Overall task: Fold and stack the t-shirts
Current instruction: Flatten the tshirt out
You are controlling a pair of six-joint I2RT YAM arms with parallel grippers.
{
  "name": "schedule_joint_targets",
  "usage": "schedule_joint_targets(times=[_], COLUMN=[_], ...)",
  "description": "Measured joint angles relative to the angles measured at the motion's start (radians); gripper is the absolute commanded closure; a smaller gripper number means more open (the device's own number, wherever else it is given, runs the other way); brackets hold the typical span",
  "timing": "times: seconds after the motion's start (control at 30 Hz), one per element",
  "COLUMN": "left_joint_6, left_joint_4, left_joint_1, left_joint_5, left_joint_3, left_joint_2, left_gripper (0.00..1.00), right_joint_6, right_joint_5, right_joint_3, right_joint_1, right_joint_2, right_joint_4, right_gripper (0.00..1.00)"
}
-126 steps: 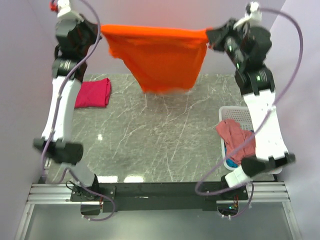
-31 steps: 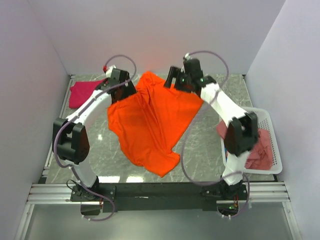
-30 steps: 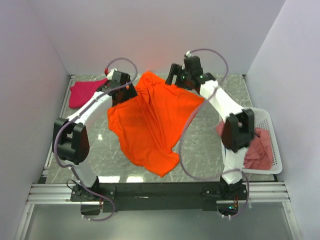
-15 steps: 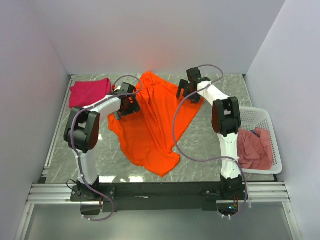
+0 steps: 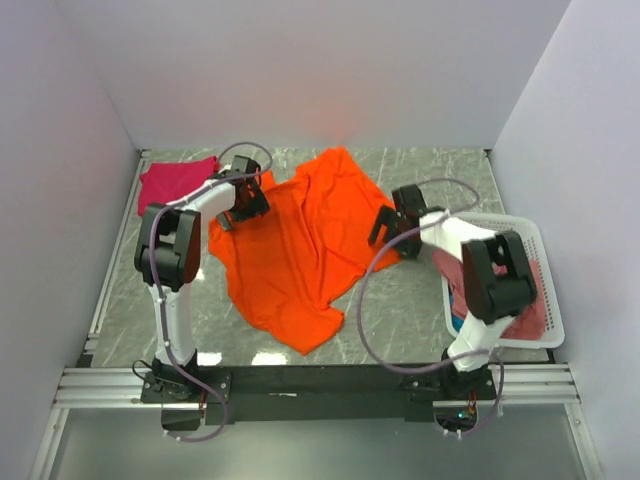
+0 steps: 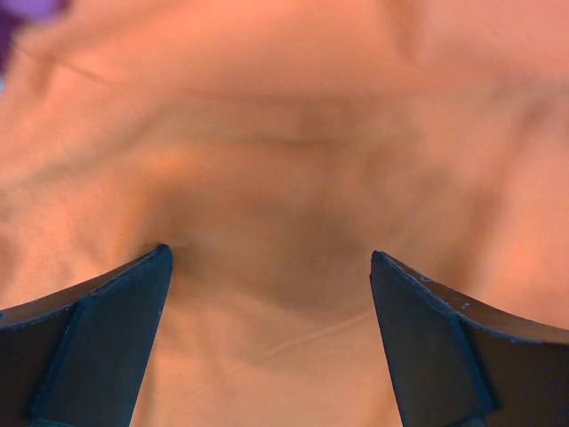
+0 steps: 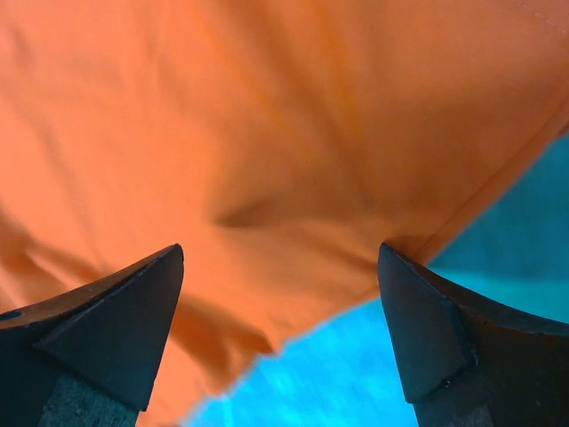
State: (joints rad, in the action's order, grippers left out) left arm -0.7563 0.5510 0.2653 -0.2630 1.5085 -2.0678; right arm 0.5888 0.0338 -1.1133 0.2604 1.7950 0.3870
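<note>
Softly creased, the orange t-shirt (image 5: 300, 250) sprawls on veined marble tabletop (image 5: 420, 300); left gripper (image 6: 267, 258) and right gripper (image 7: 280, 253) gape, empty.

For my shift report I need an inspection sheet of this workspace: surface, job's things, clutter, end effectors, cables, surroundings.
surface: grey veined table
job's things: orange t-shirt spread unfolded, middle; magenta t-shirt folded, far left; rose-pink t-shirt in the white basket
clutter: white basket, right edge
end effectors: left end effector and right end effector open over orange cloth, empty
cables: lilac cable looping from each arm
surroundings: plain walls
</note>
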Motion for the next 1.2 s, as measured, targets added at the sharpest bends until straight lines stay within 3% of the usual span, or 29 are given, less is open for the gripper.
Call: schedule_joint_targets(times=[0.1,0.2,0.37,0.43,0.53,0.7,0.9,1.2], left_joint_6=[0.039,0.088,0.136,0.138,0.135,0.111,0.087,0.103], left_joint_4=[0.012,0.012,0.024,0.042,0.052,0.053,0.043,0.006], left_joint_1=[-0.019,-0.022,-0.02,-0.02,-0.021,-0.04,-0.076,-0.107], left_joint_5=[0.0,0.004,0.0,-0.013,-0.034,-0.023,-0.002,0.06], left_joint_3=[0.037,0.031,-0.043,-0.052,-0.052,-0.065,-0.137,-0.118], left_joint_2=[-0.023,-0.02,0.058,0.096,0.146,0.177,0.177,0.12], left_gripper=[0.0,0.0,0.01,0.0,0.01,0.01,0.0,0.0], right_joint_6=[0.065,0.156,0.315,0.328,0.298,0.17,0.019,-0.085], right_joint_5=[-0.058,-0.134,-0.145,-0.172,-0.245,-0.261,-0.251,-0.167], right_joint_3=[0.214,0.364,0.421,0.379,0.229,-0.074,-0.375,-0.581], right_joint_1=[0.06,0.249,0.543,0.578,0.541,0.37,0.211,0.117], right_joint_2=[-0.174,-0.322,-0.451,-0.481,-0.481,-0.402,-0.1,0.304], right_joint_4=[-0.034,-0.021,0.101,0.178,0.254,0.166,0.108,0.179], right_gripper=[0.03,0.03,0.01,0.0,0.0,0.0,0.0,0.0])
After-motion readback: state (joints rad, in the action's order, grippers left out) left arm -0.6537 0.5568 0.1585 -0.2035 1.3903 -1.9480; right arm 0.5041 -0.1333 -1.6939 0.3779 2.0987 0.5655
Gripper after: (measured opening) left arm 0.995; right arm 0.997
